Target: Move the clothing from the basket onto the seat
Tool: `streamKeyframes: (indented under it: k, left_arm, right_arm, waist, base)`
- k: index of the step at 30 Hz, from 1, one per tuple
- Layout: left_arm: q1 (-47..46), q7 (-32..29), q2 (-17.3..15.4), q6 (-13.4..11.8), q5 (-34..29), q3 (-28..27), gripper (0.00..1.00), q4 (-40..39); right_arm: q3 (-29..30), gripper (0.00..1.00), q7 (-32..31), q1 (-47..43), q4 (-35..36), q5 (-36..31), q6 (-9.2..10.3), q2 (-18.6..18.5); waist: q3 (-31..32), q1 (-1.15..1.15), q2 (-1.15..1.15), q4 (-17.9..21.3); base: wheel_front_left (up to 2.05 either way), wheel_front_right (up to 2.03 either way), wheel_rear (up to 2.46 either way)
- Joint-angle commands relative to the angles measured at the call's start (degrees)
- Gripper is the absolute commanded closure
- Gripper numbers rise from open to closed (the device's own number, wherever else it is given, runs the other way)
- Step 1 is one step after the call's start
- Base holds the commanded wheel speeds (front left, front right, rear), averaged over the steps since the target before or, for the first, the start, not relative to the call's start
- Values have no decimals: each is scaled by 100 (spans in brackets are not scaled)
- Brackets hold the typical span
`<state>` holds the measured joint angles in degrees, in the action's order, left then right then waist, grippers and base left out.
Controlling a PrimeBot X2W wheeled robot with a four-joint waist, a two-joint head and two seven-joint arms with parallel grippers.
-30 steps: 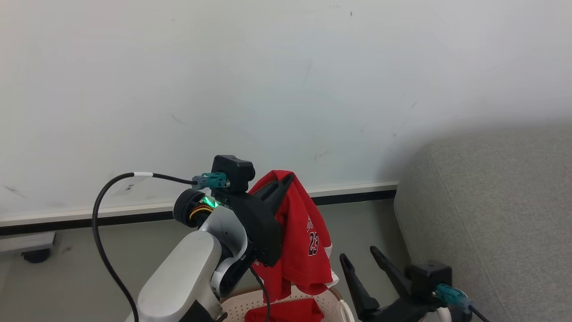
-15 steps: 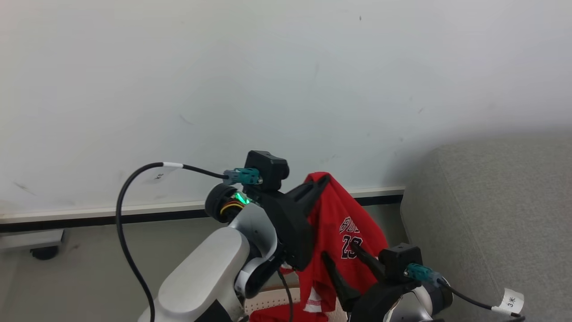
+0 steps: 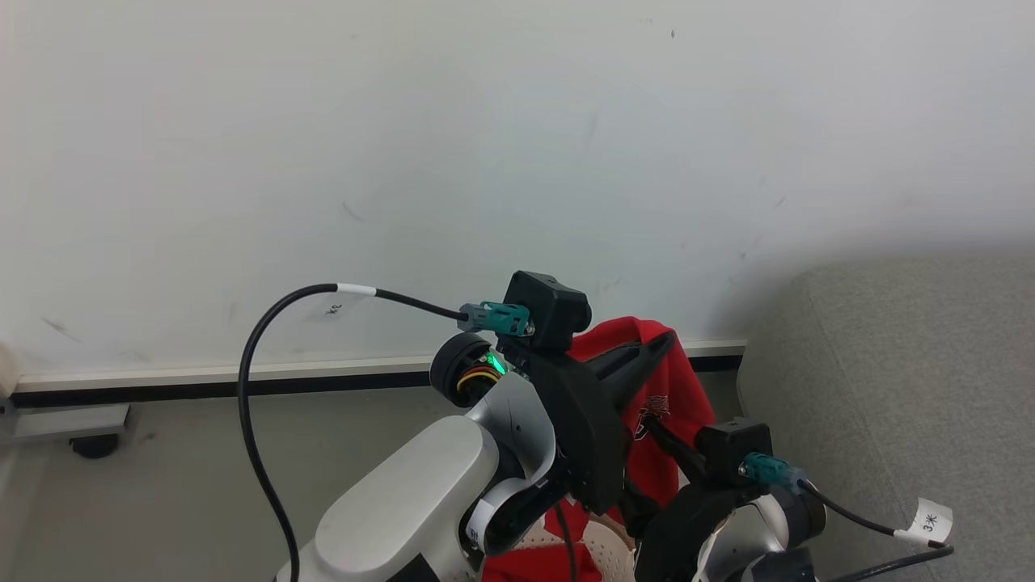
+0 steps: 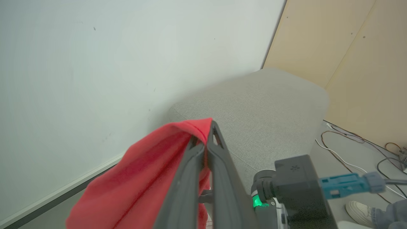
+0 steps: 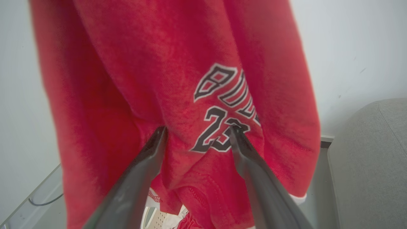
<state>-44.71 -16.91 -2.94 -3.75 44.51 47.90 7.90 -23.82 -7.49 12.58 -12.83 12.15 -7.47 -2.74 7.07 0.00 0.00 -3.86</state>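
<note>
Left end effector (image 4: 206,135): clenched. The two fingers lie together, and a fold of the red clothing (image 4: 143,171) is pinched at their tips. In the head view the arm is raised in front of the wall (image 3: 404,162), and the clothing (image 3: 683,388) hangs down from the tips.

Right end effector (image 5: 199,129): released, jaws spread wide. Both tips stand against the hanging fabric at its dark "23" print. I cannot tell how firmly they press. Nothing is grasped between them.

Clothing: hangs clear in the air from the left end effector, above the basket (image 3: 602,550) and just left of the seat (image 3: 889,364). It does not touch the seat. A white hem shows at its lower edge in the right wrist view. More red fabric lies inside the basket, at the bottom edge of the head view.

Basket: a small part of its perforated cream wall (image 5: 155,218) shows below the hanging fabric.

Seat: grey, with a rounded corner that shows bare in the left wrist view (image 4: 270,105).

Other: a black cable (image 3: 259,388) loops from the left wrist. A person's shoe (image 4: 356,206) is on the floor beyond the seat.
</note>
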Motion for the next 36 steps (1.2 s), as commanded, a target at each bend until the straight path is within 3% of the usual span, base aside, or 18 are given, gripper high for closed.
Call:
streamKeyframes:
  k: [1, 6, 7, 8, 11, 14, 15, 16, 17, 18, 27, 36]
  left_arm:
    - [-52, -9, 7, -26, 125, 43, 100, -72]
    - [-18, 21, 7, -73, 340, 158, 100, -206]
    - [-23, 30, 6, -76, 362, 173, 100, -215]
    - [-29, 46, 7, -80, 380, 187, 100, -218]
    - [-30, 99, 5, -88, 357, 204, 100, -152]
    - [-12, 166, -24, -61, 288, 227, 81, -47]
    - [-3, 209, -43, -49, 264, 227, 65, 1]
    - [2, 248, -77, -48, 227, 236, 59, 56]
    - [7, 319, -103, -51, 184, 231, 21, 105]
    - [17, 412, -121, -56, 133, 208, 0, 163]
    - [184, 1169, -410, 84, -148, 137, 0, 783]
    - [715, 2090, -864, 125, -248, -77, 0, 1205]
  right_arm:
    - [-18, 0, 47, 100, -36, 30, -4, -10]
    - [-83, 0, 46, 149, -115, 59, -4, -10]
    - [-94, 14, 45, 172, -129, 66, -4, -10]
    - [-107, 100, 51, 192, -140, 78, -4, -10]
    - [-159, 100, 60, 206, -156, 81, -4, -10]
    - [-158, 100, 82, 187, -152, 80, -4, -10]
    - [-158, 100, 87, 176, -145, 79, -4, -10]
    - [-163, 100, 88, 165, -137, 76, -4, -9]
    - [-169, 100, 85, 154, -128, 73, -4, -10]
    - [-173, 100, 80, 141, -114, 69, -4, -10]
    - [-110, 100, 8, 20, 49, -13, -4, -10]
    - [278, 100, -202, -465, 573, -336, -4, -11]
  waist:
    - [-4, 0, 0, 5]
    - [-9, 0, 0, 22]
    - [-11, 0, 0, 28]
    - [-13, 0, 0, 35]
    - [-21, 0, 0, 62]
    - [-32, 0, 0, 91]
    - [-37, 0, 0, 102]
    - [-42, 0, 0, 113]
    - [-47, 0, 0, 125]
    - [-52, 0, 0, 138]
    - [-113, 0, 0, 302]
    - [-279, 0, 0, 829]
  base:
    - [0, 0, 0]
    - [0, 0, 0]
    - [0, 0, 0]
    - [0, 0, 0]
    - [0, 0, 0]
    - [0, 0, 0]
    - [0, 0, 0]
    - [0, 0, 0]
    - [0, 0, 0]
    - [0, 0, 0]
    - [0, 0, 0]
    - [0, 0, 0]
